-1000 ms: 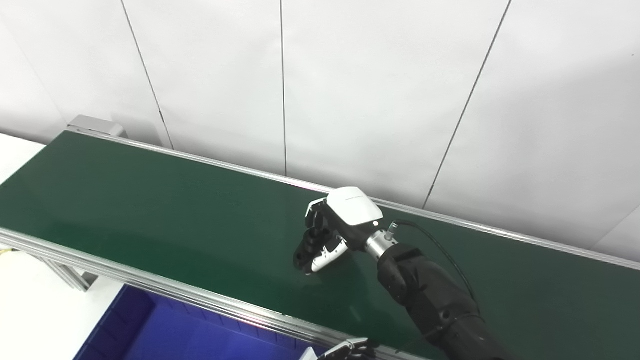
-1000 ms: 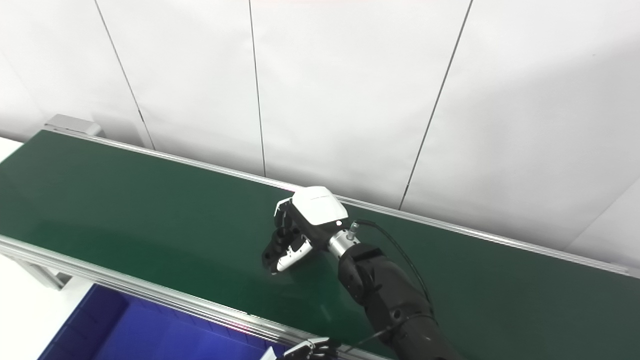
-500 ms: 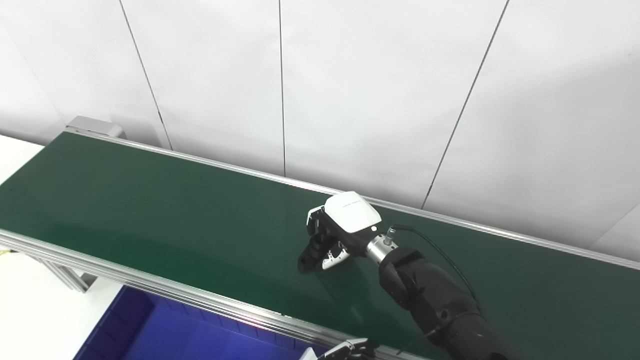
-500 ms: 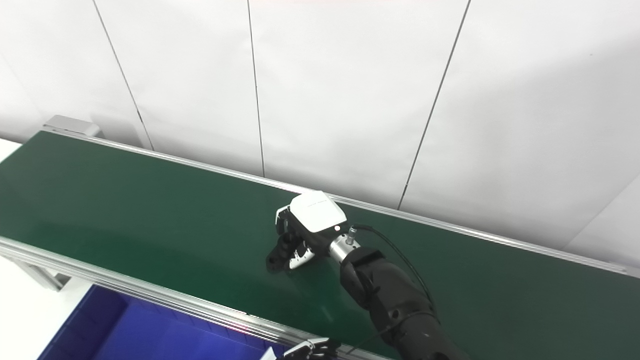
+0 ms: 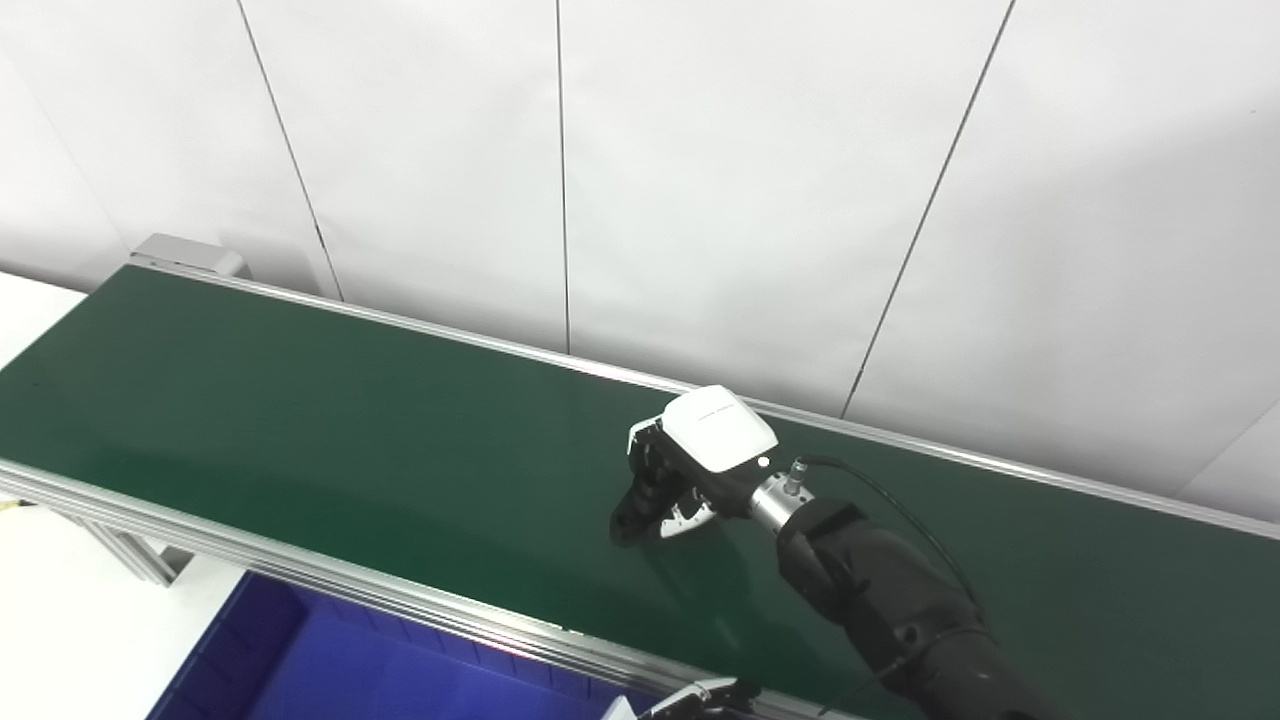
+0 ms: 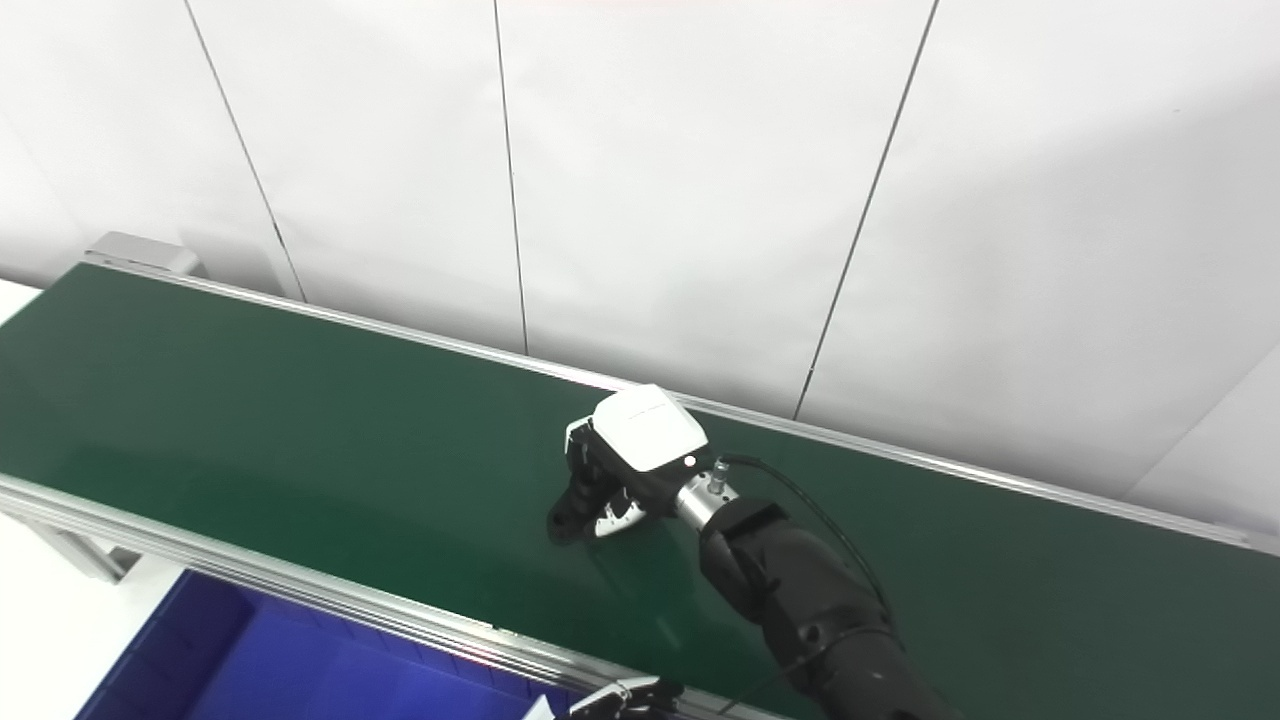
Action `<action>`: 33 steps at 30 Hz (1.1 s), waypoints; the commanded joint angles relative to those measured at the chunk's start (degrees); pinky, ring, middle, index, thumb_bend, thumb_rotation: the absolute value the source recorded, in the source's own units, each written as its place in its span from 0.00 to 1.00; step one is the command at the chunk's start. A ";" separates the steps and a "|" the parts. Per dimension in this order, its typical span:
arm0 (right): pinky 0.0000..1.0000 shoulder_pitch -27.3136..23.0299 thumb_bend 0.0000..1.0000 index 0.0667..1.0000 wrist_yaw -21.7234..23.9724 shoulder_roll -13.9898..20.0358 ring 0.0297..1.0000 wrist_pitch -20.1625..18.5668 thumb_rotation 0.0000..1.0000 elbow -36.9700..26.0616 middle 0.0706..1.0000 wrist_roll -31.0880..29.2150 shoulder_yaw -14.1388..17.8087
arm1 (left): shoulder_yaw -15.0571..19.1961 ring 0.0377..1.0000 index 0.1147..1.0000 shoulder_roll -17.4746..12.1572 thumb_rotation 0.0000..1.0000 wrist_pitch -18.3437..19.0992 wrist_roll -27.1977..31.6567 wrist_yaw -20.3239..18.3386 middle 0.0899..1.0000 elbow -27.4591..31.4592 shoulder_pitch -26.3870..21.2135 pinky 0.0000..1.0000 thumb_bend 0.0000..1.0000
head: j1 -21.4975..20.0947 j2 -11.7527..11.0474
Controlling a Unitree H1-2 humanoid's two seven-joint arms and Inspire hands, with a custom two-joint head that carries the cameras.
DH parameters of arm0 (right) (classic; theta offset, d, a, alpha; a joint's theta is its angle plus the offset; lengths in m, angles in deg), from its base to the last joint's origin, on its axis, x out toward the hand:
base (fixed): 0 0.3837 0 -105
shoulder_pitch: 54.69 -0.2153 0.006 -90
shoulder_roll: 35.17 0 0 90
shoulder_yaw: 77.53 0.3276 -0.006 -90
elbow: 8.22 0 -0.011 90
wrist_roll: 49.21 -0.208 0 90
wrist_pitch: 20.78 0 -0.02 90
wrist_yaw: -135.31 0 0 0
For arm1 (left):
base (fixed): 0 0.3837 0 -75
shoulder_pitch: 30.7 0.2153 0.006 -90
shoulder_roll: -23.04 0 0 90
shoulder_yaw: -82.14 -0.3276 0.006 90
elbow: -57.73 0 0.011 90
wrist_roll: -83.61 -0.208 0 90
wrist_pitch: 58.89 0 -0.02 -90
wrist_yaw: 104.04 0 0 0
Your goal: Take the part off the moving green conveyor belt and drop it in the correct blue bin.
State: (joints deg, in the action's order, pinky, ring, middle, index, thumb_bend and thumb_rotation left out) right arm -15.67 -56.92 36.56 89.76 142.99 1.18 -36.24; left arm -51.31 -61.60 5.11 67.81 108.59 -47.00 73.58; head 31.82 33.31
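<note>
Right robot hand [image 5: 690, 470], fingers curled down onto green conveyor belt [image 5: 300, 420]; blue bin [image 5: 330, 670] below; left robot hand [image 5: 700, 697] at bottom edge.

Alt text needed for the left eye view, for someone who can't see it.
The robot's right hand reaches over the green conveyor belt, fingers curled down at the belt surface; whether it holds a part is hidden. A blue bin sits below the belt's near rail, and only the left hand's fingertips show at the bottom edge.

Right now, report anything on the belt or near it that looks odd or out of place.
Nothing stands out. The green conveyor belt shows no loose part or spill, the right hand reaches down to it, and the blue bin sits squarely below its rail.
</note>
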 commanded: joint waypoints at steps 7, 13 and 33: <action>0.35 0.76 0.50 0.45 13.07 5.42 0.43 2.91 0.00 -12.54 0.49 -6.57 5.09 | -3.84 0.84 0.80 7.40 0.93 -0.92 -1.12 -2.05 0.84 4.58 4.04 0.79 1.00 | -2.10 0.74; 0.36 3.72 0.50 0.47 20.66 10.68 0.41 0.99 0.00 -25.16 0.47 -11.29 11.12 | -2.67 0.85 0.80 6.71 0.90 -0.92 0.30 -4.19 0.85 5.48 4.38 0.80 1.00 | -5.38 1.75; 0.36 12.00 0.50 0.49 35.98 14.96 0.40 -8.94 0.00 -54.48 0.44 -16.80 21.26 | 2.49 0.89 0.86 3.80 0.99 -0.91 -2.30 -7.99 0.88 11.97 9.02 0.85 1.00 | -21.24 6.02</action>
State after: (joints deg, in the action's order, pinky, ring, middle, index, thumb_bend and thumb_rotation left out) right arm -2.46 -21.24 51.47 82.12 90.72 -14.42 -16.03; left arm -46.37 -61.40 5.44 67.85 100.84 -37.36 80.39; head 10.55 39.29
